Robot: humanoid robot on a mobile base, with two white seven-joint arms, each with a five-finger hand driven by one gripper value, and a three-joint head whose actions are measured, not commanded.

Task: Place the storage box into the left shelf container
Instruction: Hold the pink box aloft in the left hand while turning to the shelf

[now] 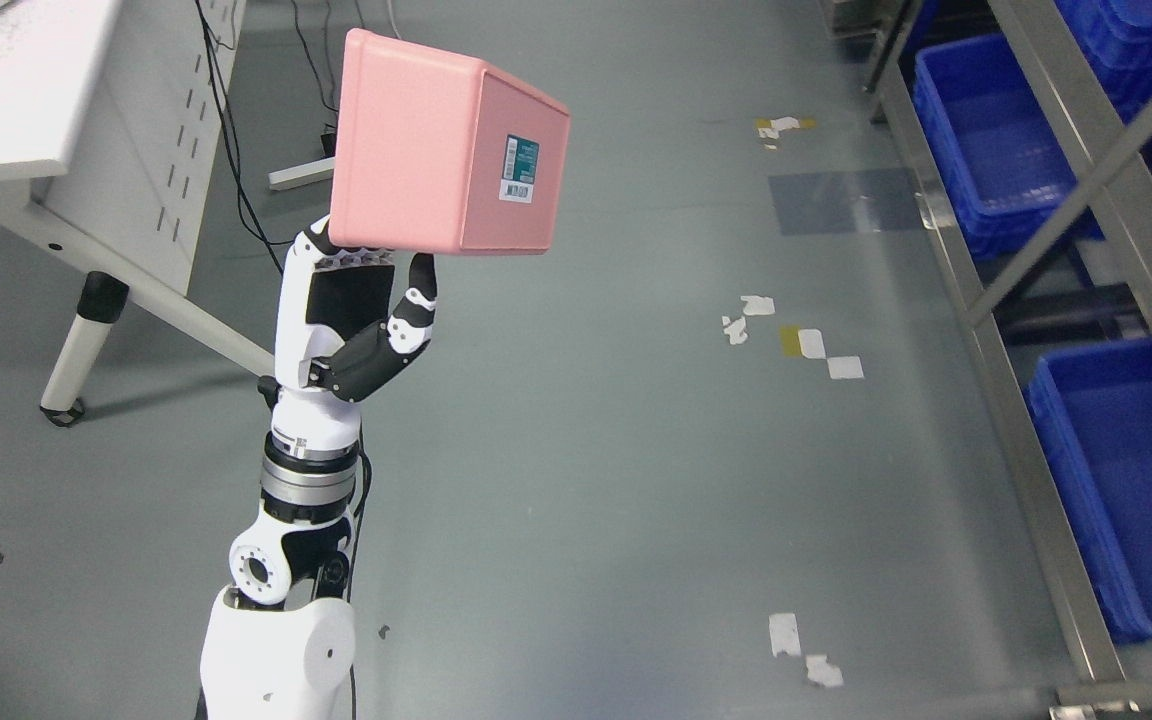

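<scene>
My left hand (pixel 368 268) comes up from the lower left and is shut on a pink storage box (pixel 441 150), gripping it at its lower left edge. The box is held in the air above the grey floor, tipped on its side, with a barcode label (pixel 519 170) on the face toward the right. The metal shelf (pixel 996 330) stands along the right edge, well apart from the box. It holds blue containers, one at the upper right (pixel 986 140) and one at the lower right (pixel 1121 480). My right hand is out of view.
A white table (pixel 26 100) with a perforated side panel and a slanted leg (pixel 136 300) stands at the upper left, with black cables (pixel 231 130) hanging beside it. Scraps of tape (pixel 801 340) mark the open grey floor between the arm and the shelf.
</scene>
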